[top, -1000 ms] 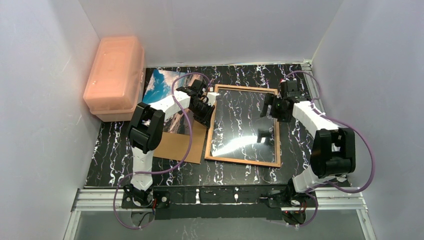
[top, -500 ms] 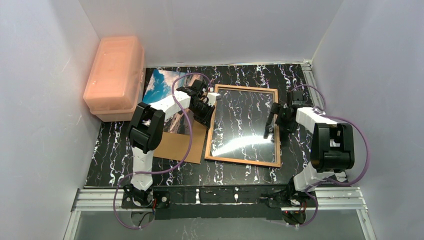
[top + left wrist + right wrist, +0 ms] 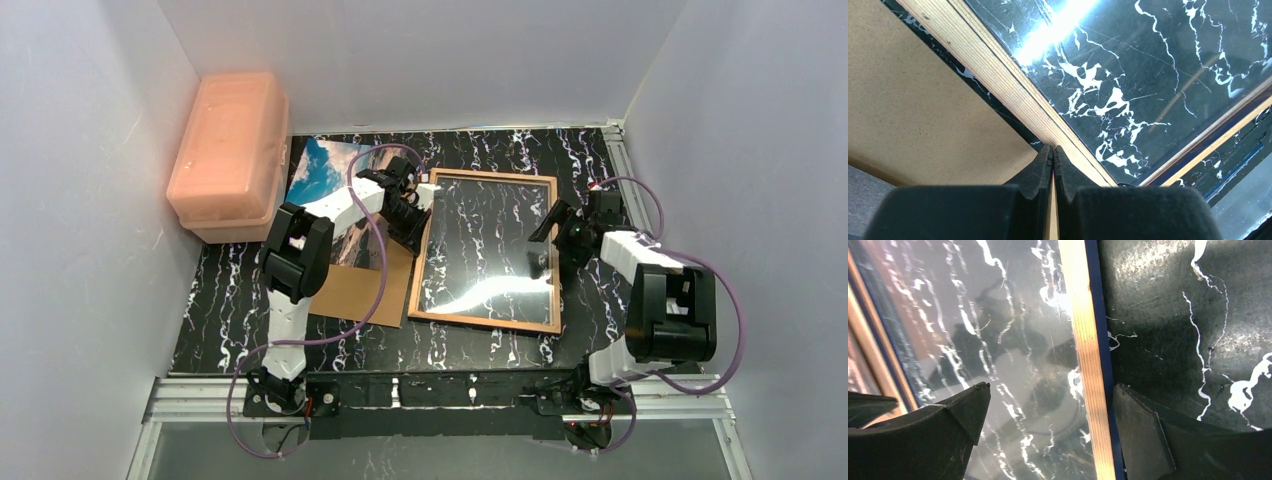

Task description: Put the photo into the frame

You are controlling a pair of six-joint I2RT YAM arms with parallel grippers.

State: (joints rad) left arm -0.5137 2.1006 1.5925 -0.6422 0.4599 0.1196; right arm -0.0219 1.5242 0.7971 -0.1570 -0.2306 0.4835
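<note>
The frame (image 3: 480,322) lies flat in the middle of the table, wood-brown rear side up, with a navy edge and the marble top showing through its pane. My left gripper (image 3: 416,238) is shut, its tips (image 3: 1053,149) on the frame's left wooden rail (image 3: 998,75) with nothing seen between them. My right gripper (image 3: 543,243) stands open over the frame's right rail (image 3: 1083,340), one finger (image 3: 948,425) above the glass and the other (image 3: 1148,440) outside the rail. The photo (image 3: 318,170), showing blue sky, lies at the back left, partly hidden under the left arm.
A plain brown backing board (image 3: 350,295) lies left of the frame, close to my left fingers (image 3: 923,100). A pink lidded box (image 3: 228,150) stands at the back left against the wall. White walls close in the table on three sides.
The right arm has drawn back toward the near side along the frame's right rail, its jaws opening a little wider. The left jaws closed the last bit. The frame stays put.
</note>
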